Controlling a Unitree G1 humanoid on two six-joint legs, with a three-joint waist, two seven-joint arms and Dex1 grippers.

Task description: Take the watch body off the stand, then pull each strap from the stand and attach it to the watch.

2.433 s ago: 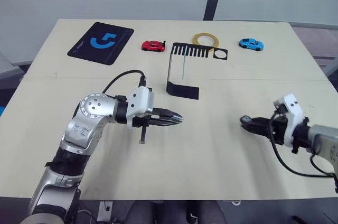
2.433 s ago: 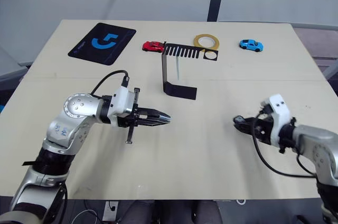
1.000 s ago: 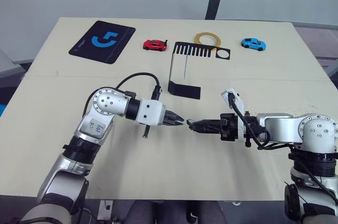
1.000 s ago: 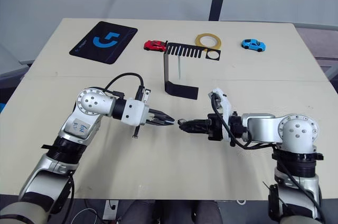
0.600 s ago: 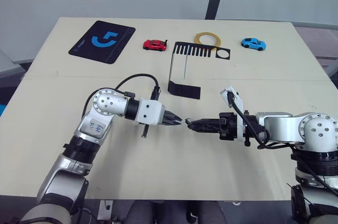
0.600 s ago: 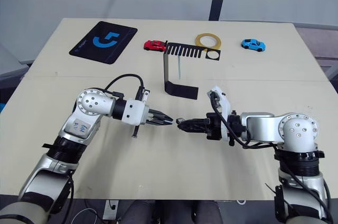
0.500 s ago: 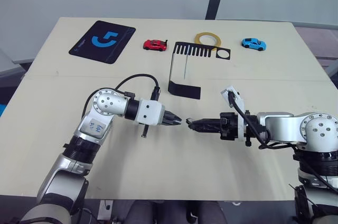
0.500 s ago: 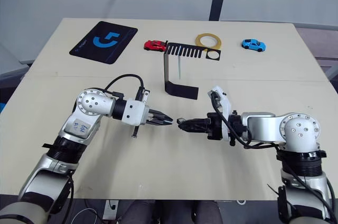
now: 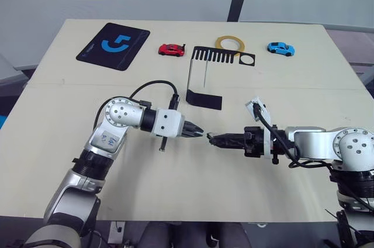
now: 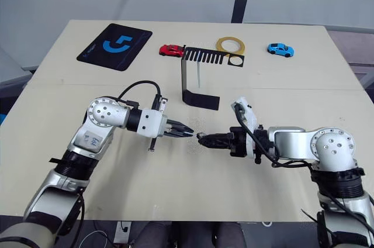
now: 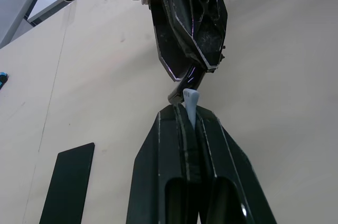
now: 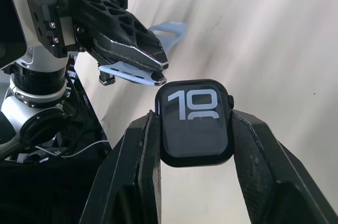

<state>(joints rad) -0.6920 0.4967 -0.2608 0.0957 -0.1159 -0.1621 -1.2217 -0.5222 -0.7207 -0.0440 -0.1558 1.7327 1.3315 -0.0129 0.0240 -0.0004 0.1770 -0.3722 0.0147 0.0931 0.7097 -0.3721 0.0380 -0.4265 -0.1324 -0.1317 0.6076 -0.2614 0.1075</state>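
Observation:
The watch body [image 12: 195,123], black with white digits on its screen, is clamped between the fingers of my right gripper [image 12: 195,115]. My left gripper [image 11: 189,114] is shut on a pale grey-blue strap [image 11: 190,106] whose end pokes out past the fingertips. The two grippers meet tip to tip over the table's middle, left gripper [image 9: 200,134] facing right gripper [image 9: 211,139]. The strap's end [image 12: 129,72] lies right by a corner of the watch; I cannot tell whether they touch. The black stand [image 9: 204,99] is just behind, with another strap [image 9: 205,75] hanging from its comb plate.
At the back of the table lie a black mouse pad [image 9: 112,46] with a blue logo, a red toy car [image 9: 170,50], a yellow tape roll [image 9: 228,43] and a blue toy car [image 9: 279,48]. The stand's base sits close behind both grippers.
My right arm has swung in from the right to the table's middle, bringing the watch to the left gripper. The left gripper has edged right. In the last half second almost nothing has moved.

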